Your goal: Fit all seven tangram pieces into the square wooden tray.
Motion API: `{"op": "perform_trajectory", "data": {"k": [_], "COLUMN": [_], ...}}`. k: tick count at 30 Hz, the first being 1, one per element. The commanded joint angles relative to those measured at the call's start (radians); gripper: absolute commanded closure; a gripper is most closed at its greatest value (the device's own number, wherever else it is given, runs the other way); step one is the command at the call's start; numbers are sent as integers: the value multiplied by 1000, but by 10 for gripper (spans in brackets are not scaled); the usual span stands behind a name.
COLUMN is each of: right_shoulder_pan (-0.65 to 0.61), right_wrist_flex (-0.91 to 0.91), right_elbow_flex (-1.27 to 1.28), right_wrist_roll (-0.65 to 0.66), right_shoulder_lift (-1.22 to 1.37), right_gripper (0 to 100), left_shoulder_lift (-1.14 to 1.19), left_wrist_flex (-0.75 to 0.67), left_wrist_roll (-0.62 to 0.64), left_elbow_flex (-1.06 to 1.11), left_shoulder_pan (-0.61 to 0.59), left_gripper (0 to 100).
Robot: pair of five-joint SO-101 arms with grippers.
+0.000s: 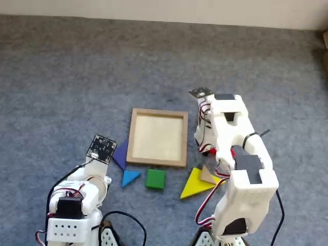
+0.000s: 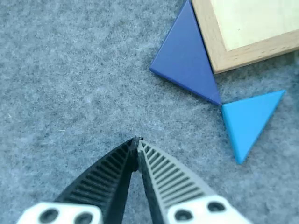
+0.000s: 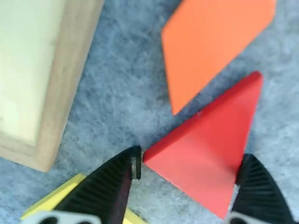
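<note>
Wood rims the square wooden tray (image 1: 131,137), which lies near the middle of the grey, felt-like surface (image 1: 77,77). Every piece in sight lies outside it. A dark blue triangle (image 1: 121,152) lies at the tray's near-left corner, one edge running along the rim. Almost tip to tip with it sits a light blue triangle (image 1: 129,177). Beside that, just in front of the tray's near rim, is a green square (image 1: 155,178). A large yellow triangle (image 1: 197,184) lies off the near-right corner, partly under the right arm (image 1: 241,169).

The left hand (image 2: 137,143) hovers over bare surface short of the two blue triangles. Its ribbed fingers are closed tip to tip with nothing between them. The left arm (image 1: 74,202) is folded back at the near-left edge.

The right hand (image 3: 191,164) is down beside the tray's right rim. Its fingers are spread and set against opposite sides of a red triangle (image 3: 201,154), gripping it. Whether the piece is off the surface cannot be told. An orange parallelogram (image 3: 212,44) lies just beyond the red triangle, close but apart. A corner of the yellow triangle shows under one finger.
</note>
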Motion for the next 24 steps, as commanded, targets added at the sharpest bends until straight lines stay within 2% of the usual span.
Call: {"op": "perform_trajectory", "data": {"k": [1, 4, 8, 16, 24], "right_shoulder_pan": [2, 2, 2, 2, 2], "right_wrist_flex": [-21, -21, -30, -76, -76], "right_elbow_flex": [13, 13, 12, 18, 16], "right_wrist_roll": [8, 0, -75, -80, -81], "right_shoulder_lift": [-7, -7, -8, -7, -7], "right_gripper": [695, 695, 695, 699, 775], "left_shoulder_lift": [-50, -50, -50, -50, -50], "left_wrist_flex": [5, 5, 5, 5, 5], "left_wrist_roll": [-12, -12, -12, -12, -12], "left_elbow_flex": [19, 19, 19, 19, 19], "left_shoulder_pan": [-8, -8, -8, -8, -8], "left_gripper": [993, 993, 993, 993, 993]}}
